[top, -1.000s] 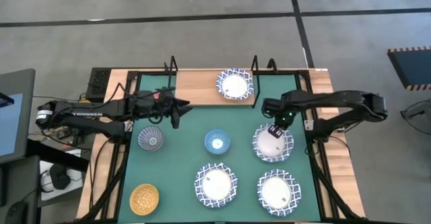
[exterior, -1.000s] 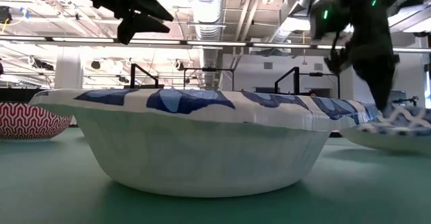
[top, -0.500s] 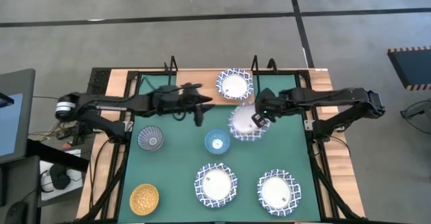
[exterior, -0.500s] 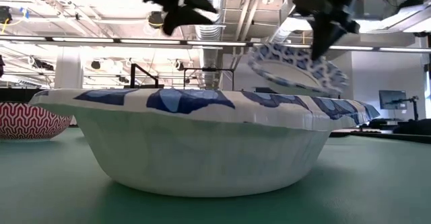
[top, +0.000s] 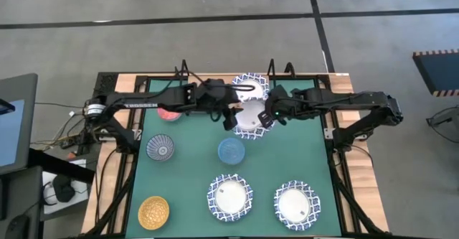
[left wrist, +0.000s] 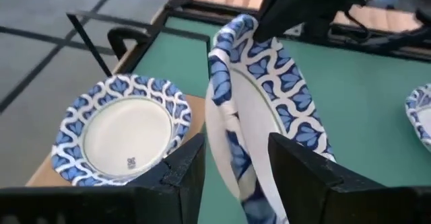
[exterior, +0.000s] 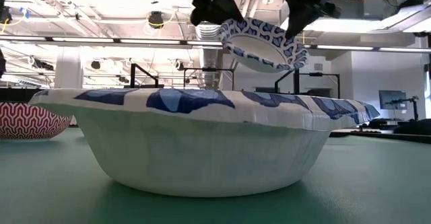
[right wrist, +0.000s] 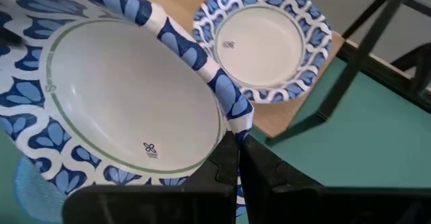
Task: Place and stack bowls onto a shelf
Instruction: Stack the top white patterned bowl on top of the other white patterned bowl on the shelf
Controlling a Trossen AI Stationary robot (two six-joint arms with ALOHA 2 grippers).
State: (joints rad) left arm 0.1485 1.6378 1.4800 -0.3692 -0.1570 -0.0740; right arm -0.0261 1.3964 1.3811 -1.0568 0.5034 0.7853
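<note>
Bowl held aloft between both arms

We see the right gripper [top: 268,117] pinching the rim of a wide white paper bowl with a blue lattice rim [top: 250,118], tilted in the air just beside the light-wood shelf board [top: 208,90]. The left gripper [left wrist: 232,163], fingers spread, straddles its opposite rim. Another such bowl [top: 249,87] sits on the shelf.

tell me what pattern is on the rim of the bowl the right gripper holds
A blue-and-white lattice rim on the held bowl, pinched by the right gripper; right wrist view shows it best.
</note>
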